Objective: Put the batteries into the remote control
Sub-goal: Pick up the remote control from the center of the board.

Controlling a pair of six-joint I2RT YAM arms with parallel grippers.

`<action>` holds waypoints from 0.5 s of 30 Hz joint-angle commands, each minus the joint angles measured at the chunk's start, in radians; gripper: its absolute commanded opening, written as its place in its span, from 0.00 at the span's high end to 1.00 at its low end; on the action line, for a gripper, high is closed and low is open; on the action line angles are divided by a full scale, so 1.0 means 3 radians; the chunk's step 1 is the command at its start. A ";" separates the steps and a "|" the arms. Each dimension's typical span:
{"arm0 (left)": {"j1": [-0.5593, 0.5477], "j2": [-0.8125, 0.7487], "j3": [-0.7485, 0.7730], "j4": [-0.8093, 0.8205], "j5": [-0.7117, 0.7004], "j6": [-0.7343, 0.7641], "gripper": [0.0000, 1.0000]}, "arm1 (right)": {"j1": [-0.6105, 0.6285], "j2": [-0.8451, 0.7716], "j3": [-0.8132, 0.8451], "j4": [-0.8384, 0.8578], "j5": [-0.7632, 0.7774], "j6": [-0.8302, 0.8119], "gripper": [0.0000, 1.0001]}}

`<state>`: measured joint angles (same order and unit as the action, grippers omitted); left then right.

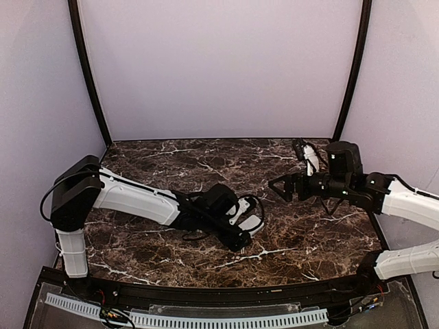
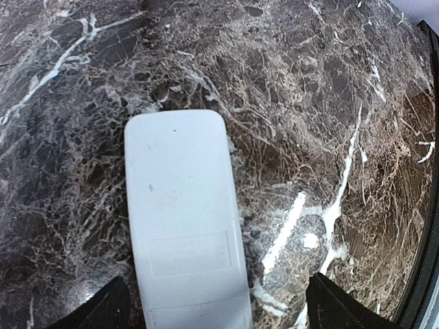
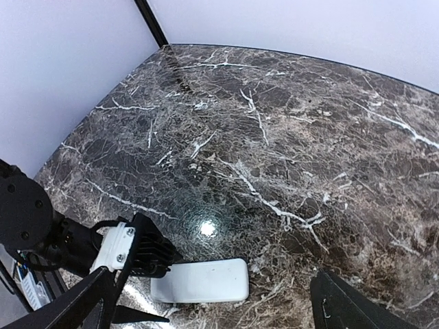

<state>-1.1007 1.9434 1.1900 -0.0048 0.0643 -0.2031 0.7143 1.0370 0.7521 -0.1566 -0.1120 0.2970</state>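
The remote control point(image 2: 182, 219) lies flat on the marble with its plain white back up and the outline of the cover panel showing. My left gripper point(image 2: 219, 312) is open and low over its near end, which lies between the fingers, close to the left one and well apart from the right one point(image 2: 336, 308). From above, the remote control point(image 1: 255, 223) is mostly hidden under my left gripper point(image 1: 245, 229). My right gripper point(image 1: 280, 188) hovers open and empty to the right, looking down on the remote control point(image 3: 202, 281). The batteries are out of view.
Dark marble table point(image 1: 171, 164) with white veins, enclosed by pale walls and two black corner posts point(image 1: 89, 75). A black rail point(image 1: 206, 295) runs along the near edge. The left arm's cables point(image 1: 199, 236) lie on the table beside its wrist.
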 commanded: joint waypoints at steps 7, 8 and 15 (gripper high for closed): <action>-0.0072 0.0337 0.0445 -0.0671 -0.0265 0.0142 0.20 | -0.0260 -0.0330 -0.0344 0.0142 -0.0214 0.0420 0.02; -0.0073 0.0358 0.0491 -0.0688 -0.0286 0.0146 0.23 | -0.0273 -0.0339 -0.0364 0.0139 -0.0213 0.0428 0.02; -0.0074 0.0535 0.0666 -0.0847 -0.0386 0.0213 0.36 | -0.0339 -0.0374 -0.0425 0.0137 -0.0333 0.0427 0.01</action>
<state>-1.1179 2.0720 1.3594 -0.1753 -0.0204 -0.1604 0.6266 0.9413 0.6426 -0.1486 -0.1795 0.4103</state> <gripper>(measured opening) 0.698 0.986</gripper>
